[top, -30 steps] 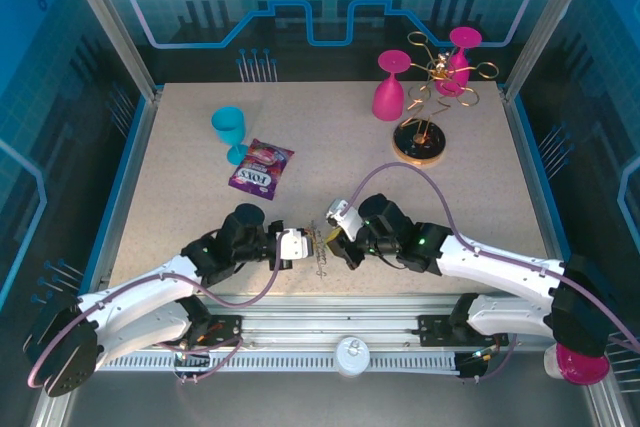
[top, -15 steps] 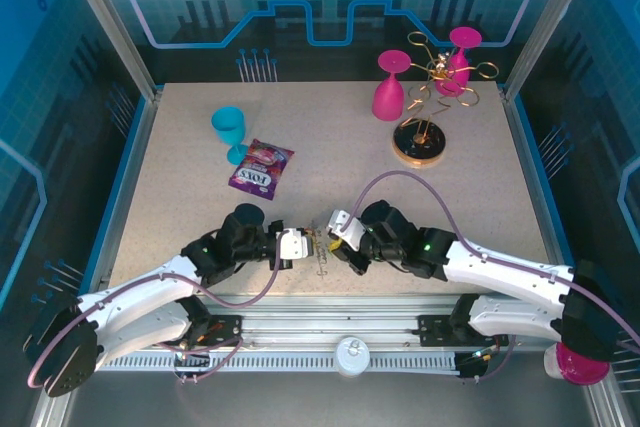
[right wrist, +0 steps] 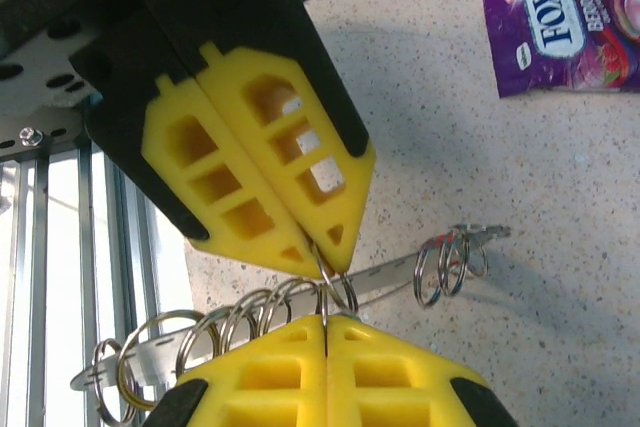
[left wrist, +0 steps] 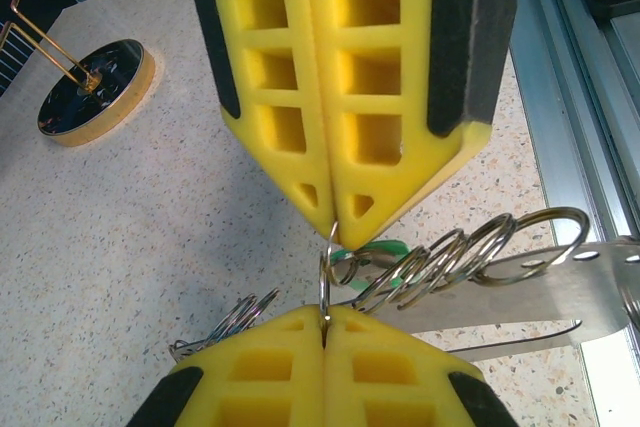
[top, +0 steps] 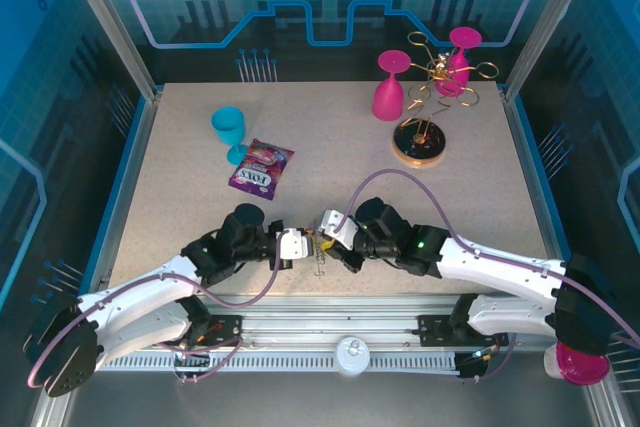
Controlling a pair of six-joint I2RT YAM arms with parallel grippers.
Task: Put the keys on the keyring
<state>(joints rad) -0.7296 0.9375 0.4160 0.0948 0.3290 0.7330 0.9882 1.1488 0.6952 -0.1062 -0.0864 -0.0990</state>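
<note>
Left pincer [left wrist: 325, 327] and right pincer [right wrist: 327, 325] clamp one split ring [left wrist: 323, 282] by the keyring [left wrist: 520, 297]; packet [right wrist: 560, 32] apart.

Left wrist view, centre: the split ring [left wrist: 326, 282] vanishes into the right gripper [left wrist: 335, 230] above and the left gripper [left wrist: 325, 324] below. The green tag [left wrist: 375, 250] is mostly covered by rings, and the keyring [left wrist: 560, 292] runs off the right edge. From above, lower centre, the keys [top: 318, 247] are too small to tell apart.
</note>
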